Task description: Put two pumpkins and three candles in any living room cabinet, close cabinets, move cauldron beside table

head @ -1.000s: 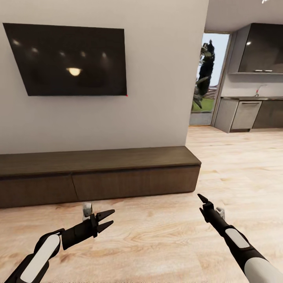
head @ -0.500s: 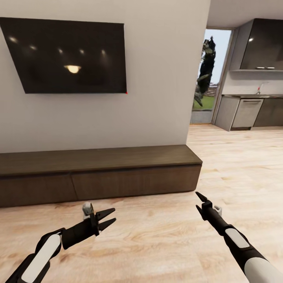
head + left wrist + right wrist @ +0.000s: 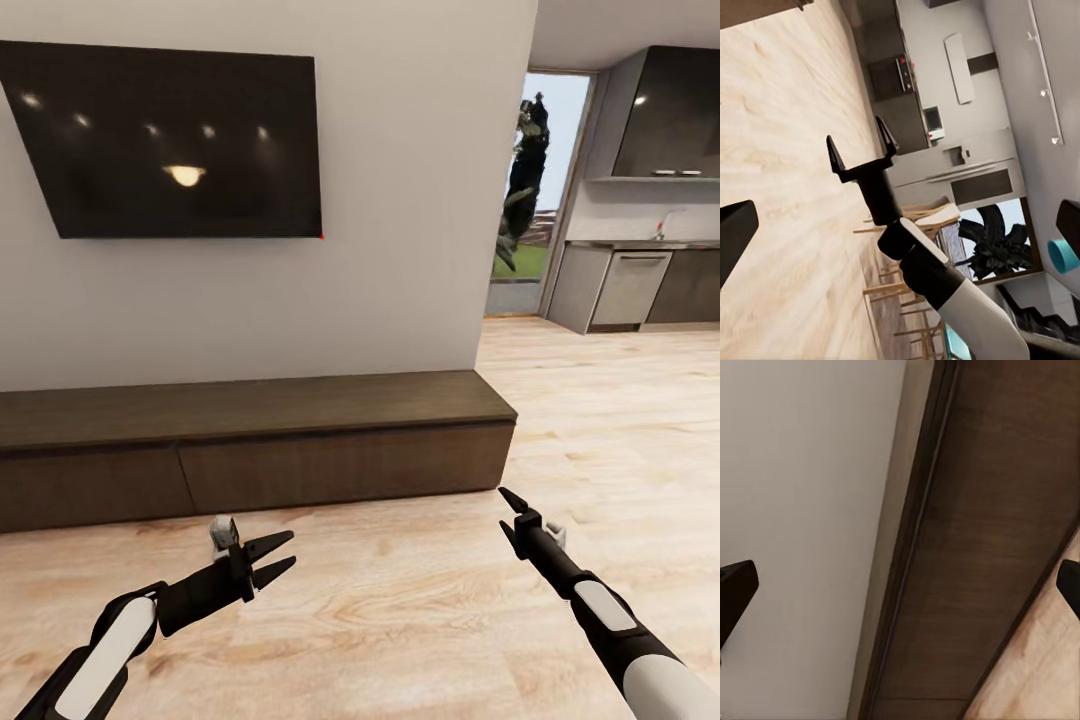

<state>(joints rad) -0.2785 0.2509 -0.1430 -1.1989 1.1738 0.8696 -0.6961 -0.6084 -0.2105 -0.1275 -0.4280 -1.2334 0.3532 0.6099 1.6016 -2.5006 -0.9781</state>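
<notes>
The cabinet [image 3: 250, 440] runs low and long along the grey wall, dark brown with a flat bare top. Both of its wide drawer fronts are flush and closed. My left gripper [image 3: 283, 553] hovers over the wood floor a short way in front of the cabinet, open and holding nothing. My right gripper [image 3: 506, 513] is off the cabinet's right end, well above the floor. It is open too, its two fingers spread in the left wrist view [image 3: 861, 152]. The right wrist view looks at the cabinet's front [image 3: 997, 547] from close up.
A large black TV [image 3: 170, 140] hangs on the wall above the cabinet. To the right, the wood floor [image 3: 600, 400] opens toward a kitchen with grey counters [image 3: 625, 290] and a window. Wooden chairs [image 3: 907, 225] stand behind my right arm.
The whole picture has shifted a little, so the camera moved slightly. Both arms keep nearly the same pose, and both grippers stay open.
</notes>
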